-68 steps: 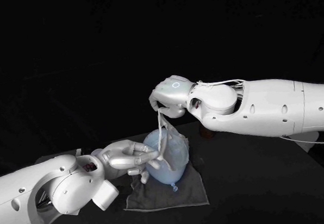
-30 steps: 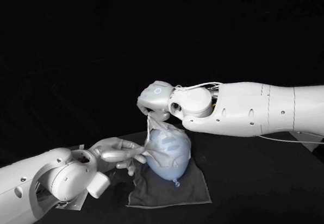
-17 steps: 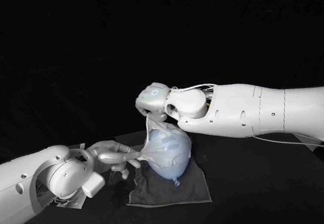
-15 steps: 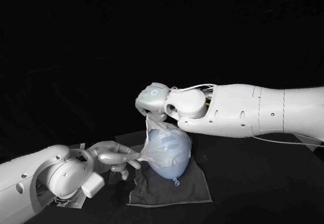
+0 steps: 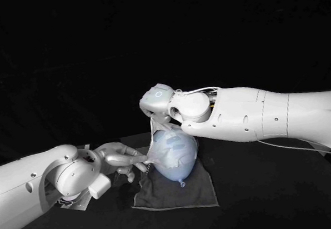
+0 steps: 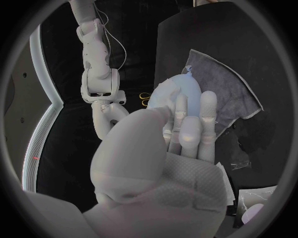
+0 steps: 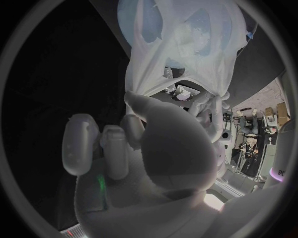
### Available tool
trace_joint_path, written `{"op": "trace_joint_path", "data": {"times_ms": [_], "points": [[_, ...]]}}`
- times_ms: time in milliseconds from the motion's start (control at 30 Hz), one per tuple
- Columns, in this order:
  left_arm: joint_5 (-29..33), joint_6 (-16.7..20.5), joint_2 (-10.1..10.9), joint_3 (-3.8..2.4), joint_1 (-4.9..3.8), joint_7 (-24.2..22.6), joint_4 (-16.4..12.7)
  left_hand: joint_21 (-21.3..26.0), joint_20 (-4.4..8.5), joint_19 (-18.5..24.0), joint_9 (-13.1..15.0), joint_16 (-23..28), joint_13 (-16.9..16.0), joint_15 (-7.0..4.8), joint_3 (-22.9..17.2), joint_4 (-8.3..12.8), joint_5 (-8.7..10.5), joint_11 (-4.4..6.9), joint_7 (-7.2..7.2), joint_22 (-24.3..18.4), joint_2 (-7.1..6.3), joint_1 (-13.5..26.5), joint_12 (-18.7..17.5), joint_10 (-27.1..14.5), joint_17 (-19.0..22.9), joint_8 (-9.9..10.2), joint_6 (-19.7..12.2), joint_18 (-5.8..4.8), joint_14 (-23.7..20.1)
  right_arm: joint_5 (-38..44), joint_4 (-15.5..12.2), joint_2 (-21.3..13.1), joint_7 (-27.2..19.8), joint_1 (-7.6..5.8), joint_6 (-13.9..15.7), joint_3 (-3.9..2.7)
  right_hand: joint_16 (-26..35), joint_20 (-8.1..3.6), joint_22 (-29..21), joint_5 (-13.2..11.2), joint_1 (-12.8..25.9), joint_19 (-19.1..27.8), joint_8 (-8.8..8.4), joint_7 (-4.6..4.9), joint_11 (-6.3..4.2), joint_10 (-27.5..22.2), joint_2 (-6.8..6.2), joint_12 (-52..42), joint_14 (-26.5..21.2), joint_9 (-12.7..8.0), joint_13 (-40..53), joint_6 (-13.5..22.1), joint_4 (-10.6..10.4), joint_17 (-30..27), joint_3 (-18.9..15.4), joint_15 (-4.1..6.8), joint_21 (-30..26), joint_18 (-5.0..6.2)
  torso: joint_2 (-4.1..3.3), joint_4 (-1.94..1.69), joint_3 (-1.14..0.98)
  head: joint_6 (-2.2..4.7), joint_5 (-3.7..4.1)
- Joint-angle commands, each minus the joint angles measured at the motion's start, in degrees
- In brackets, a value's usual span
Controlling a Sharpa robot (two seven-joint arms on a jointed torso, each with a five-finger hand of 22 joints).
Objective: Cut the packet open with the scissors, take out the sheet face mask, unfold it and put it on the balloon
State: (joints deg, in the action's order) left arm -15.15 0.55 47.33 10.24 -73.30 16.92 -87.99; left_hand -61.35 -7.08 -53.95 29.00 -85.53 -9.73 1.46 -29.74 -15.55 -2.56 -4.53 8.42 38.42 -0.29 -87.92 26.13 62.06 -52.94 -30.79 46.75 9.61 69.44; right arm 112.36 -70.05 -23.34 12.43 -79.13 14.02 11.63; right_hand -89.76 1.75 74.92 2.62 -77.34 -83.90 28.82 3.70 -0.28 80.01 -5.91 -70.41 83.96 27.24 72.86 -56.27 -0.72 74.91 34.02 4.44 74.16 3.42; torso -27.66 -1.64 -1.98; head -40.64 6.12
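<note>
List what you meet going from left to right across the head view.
In order: left arm → left hand → balloon → right arm. Left out, since they overlap the balloon: right hand, mask, cloth.

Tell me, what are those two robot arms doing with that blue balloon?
They are putting a sheet mask on the balloon, like on a face. The right hand holds the mask's top end up above the balloon, and the left hand seems to pinch its side edge with its fingers. The mask drapes over the balloon, with blue showing through its holes. The balloon lies on a grey cloth on the black table. Neither hand has let go yet.
</note>
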Motion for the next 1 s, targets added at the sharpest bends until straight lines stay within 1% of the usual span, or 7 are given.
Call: {"op": "trace_joint_path", "data": {"times_ms": [33,300,467,533,600,767,1000], "points": [[-0.46,4.58,-0.58,-0.02,0.12,-2.95,0.34,-0.38,0.13,-0.39,17.52,-0.16,-0.08,-0.1,-0.47,0.02,-0.19,-0.2,-0.06,-0.01,0.05,-0.49,-0.28,0.4,0.05,-0.04,0.39,0.68,0.34,1.55,0.43,0.49,1.13,0.13,-0.65,-0.02,-0.24,-0.07,11.13,0.17,0.29,-0.79,0.16,0.3,0.02,-0.21,-0.03,0.23,6.04,0.05,-0.07,0.09,0.01,15.09,0.37,0.26,-0.19,-0.45,-0.03,0.01,0.0,-0.1,-0.12],[-0.57,9.25,-1.55,-0.02,0.23,-4.67,1.59,-0.19,0.14,-0.17,17.53,-0.08,-0.09,-0.1,-0.52,-0.06,-0.19,-0.22,-0.03,-0.38,0.04,-0.43,-0.33,0.42,0.68,0.03,0.39,0.75,0.05,1.55,1.42,1.19,1.48,0.61,-2.89,-0.03,-0.24,-0.03,10.97,0.17,0.53,-0.59,0.05,0.51,0.2,-1.26,-0.15,2.12,6.04,-0.03,-1.56,0.49,0.09,15.09,0.63,0.1,-0.83,-0.35,-0.01,-0.08,-0.01,-0.23,-0.14],[-0.7,9.6,-1.92,-0.01,0.24,-3.49,2.43,-0.03,0.16,0.0,17.48,0.07,-0.09,-0.08,-0.74,-0.14,-0.21,-0.25,0.01,-0.71,-0.03,-0.39,-0.53,0.3,1.28,0.29,0.27,0.8,-0.17,1.38,2.05,1.42,1.83,0.83,-3.07,-0.03,-0.24,0.07,10.81,0.16,1.01,-0.37,-0.19,0.9,0.57,-3.76,-0.3,6.94,6.04,-0.1,-5.4,1.48,0.18,15.09,0.7,-0.08,-1.5,-0.25,-0.03,0.01,-0.02,-0.29,-0.15],[-0.94,9.03,-1.97,-0.01,0.24,-2.4,2.73,0.05,0.16,0.05,17.34,0.21,-0.12,-0.06,-1.07,-0.1,-0.21,-0.3,0.1,-0.88,-0.24,-0.43,-0.73,0.21,1.57,0.74,0.04,0.83,-0.22,1.09,2.31,1.48,1.98,0.9,-2.54,-0.03,-0.24,0.24,10.61,0.14,1.65,-0.08,-0.85,1.23,0.92,-7.07,-0.37,12.76,6.04,-0.37,-9.94,2.7,-0.01,15.09,0.25,-0.33,-2.32,-0.12,-0.06,-0.02,-0.03,-0.28,-0.13],[-1.17,7.85,-2.0,-0.01,0.24,-1.11,3.0,0.23,0.15,0.24,17.2,0.33,-0.14,-0.02,-1.3,-0.08,-0.22,-0.35,0.17,-1.21,-0.46,-0.42,-0.87,0.15,1.88,1.06,-0.03,0.88,-0.32,0.9,2.59,1.56,2.14,0.95,-1.98,-0.02,-0.24,0.54,10.47,0.16,2.84,0.13,-3.14,2.1,1.55,-10.28,-1.16,17.81,6.04,-1.53,-13.75,5.41,-0.62,15.09,-0.18,-0.75,-2.92,-0.06,-0.05,-0.03,-0.04,-0.29,-0.1],[-2.44,3.5,-2.07,-0.01,0.24,2.24,3.44,0.49,0.1,0.54,16.91,0.59,-0.19,0.07,-1.63,0.02,-0.22,-0.48,0.31,-1.64,-1.03,-0.29,-1.19,-0.07,2.51,1.66,-0.09,0.94,-0.6,0.48,3.26,1.68,2.42,1.08,-0.61,-0.02,0.06,1.24,10.21,0.14,4.16,0.5,-7.53,2.79,2.13,-15.59,-2.57,26.78,5.88,-3.79,-20.79,9.31,-1.47,14.46,-0.25,-1.59,-4.05,0.1,-0.02,-0.07,-0.03,-0.27,-0.13],[-3.39,1.01,-2.22,-0.01,0.25,3.99,3.82,0.64,-0.08,0.68,15.97,0.97,-0.45,0.26,-1.2,0.78,-0.21,-0.67,0.59,-1.75,-3.37,0.18,-1.6,-0.27,3.35,3.23,-0.38,0.93,-0.98,-0.2,3.73,1.75,2.66,1.16,-0.16,-0.02,0.47,1.49,9.84,0.15,5.42,1.04,-12.14,2.81,1.34,-18.2,-4.12,31.98,5.67,-5.74,-25.03,13.85,-2.56,13.64,-0.32,-1.54,-5.68,0.44,-0.04,-0.08,-0.01,-0.27,-0.09]]}}
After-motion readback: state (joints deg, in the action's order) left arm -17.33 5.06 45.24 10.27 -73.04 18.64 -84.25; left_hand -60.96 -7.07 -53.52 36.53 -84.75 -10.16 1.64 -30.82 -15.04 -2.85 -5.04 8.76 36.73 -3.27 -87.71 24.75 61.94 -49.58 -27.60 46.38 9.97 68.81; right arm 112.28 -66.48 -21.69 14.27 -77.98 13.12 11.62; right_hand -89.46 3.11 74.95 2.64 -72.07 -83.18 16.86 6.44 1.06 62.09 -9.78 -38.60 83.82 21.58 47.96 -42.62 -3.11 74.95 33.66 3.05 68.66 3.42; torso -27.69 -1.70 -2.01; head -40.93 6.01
